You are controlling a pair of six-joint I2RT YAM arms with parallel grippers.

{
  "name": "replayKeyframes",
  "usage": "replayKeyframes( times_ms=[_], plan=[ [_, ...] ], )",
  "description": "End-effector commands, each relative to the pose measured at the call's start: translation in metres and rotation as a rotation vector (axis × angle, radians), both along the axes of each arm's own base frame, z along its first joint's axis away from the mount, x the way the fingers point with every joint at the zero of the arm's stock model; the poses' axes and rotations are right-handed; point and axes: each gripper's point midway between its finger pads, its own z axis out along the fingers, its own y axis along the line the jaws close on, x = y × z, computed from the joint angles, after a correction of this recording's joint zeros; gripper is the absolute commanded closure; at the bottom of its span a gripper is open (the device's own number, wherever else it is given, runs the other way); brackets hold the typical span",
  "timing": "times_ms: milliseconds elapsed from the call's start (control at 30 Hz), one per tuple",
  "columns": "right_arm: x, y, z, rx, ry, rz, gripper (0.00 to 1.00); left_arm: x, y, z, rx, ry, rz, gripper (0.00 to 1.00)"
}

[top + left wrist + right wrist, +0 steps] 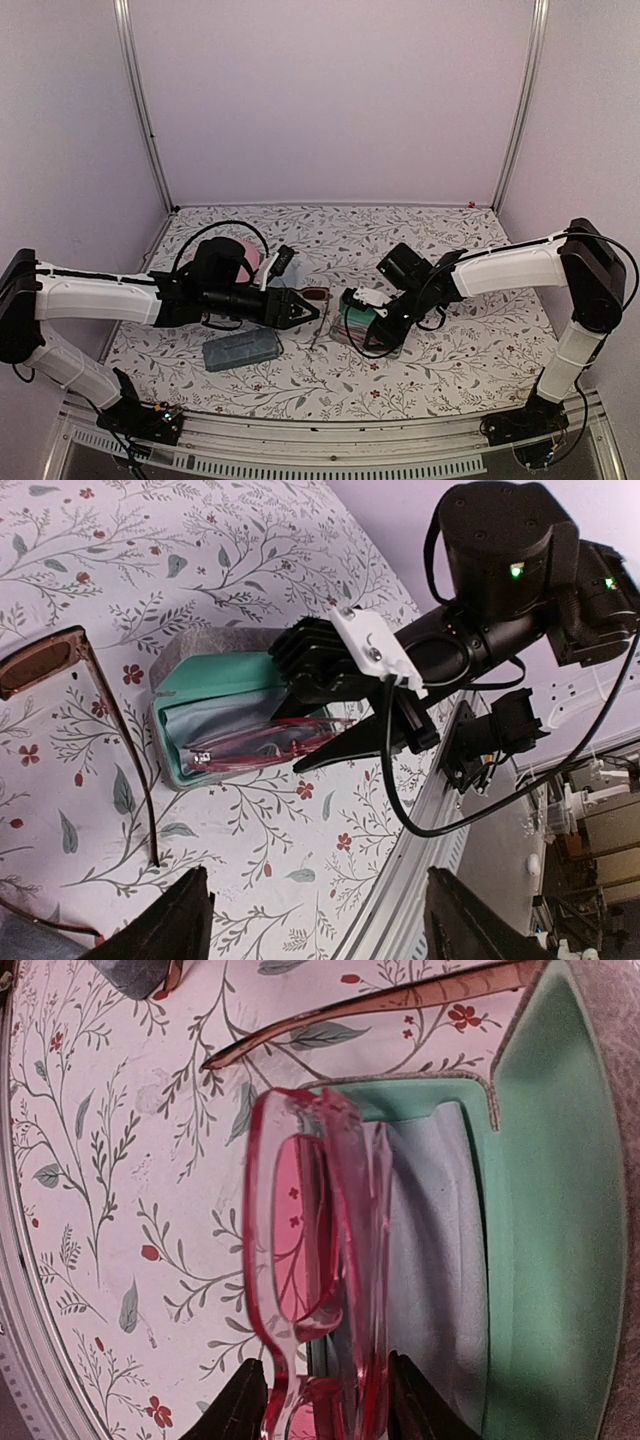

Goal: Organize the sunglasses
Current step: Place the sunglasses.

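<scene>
Right hand (325, 1385): pink glasses (300, 1250), hidden overhead

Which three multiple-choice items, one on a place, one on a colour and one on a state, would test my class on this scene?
1. Where are the pink glasses?
A. on a shelf
B. between the fingers of the right gripper, over the open case
C. in a drawer

2. What colour is the open case's lining?
A. green
B. yellow
C. black

3. How do the jaws of the left gripper stand?
A. open, with nothing between them
B. shut tight, empty
C. shut on a pen

Answers:
1 B: the right wrist view shows the pink frame between both fingertips, with the case just behind it.
2 A: both wrist views show a green inside.
3 A: the left wrist view shows its fingers wide apart, with only table between them.
</scene>
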Motion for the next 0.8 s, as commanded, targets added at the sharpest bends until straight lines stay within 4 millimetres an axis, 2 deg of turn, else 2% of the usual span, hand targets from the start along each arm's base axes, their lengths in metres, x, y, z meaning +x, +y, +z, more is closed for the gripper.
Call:
replayKeyframes(
  times_ms=[0,767],
  plan=[
    [0.006,0.003,0.002,0.001,-0.002,-0.010,0.55,0.004,0.004,-0.001,0.002,-0.013,0.008,0.27],
    [0.020,-0.009,0.027,-0.023,-0.091,-0.105,0.52,0.002,0.000,-0.001,-0.017,-0.003,-0.005,0.27]
  ],
)
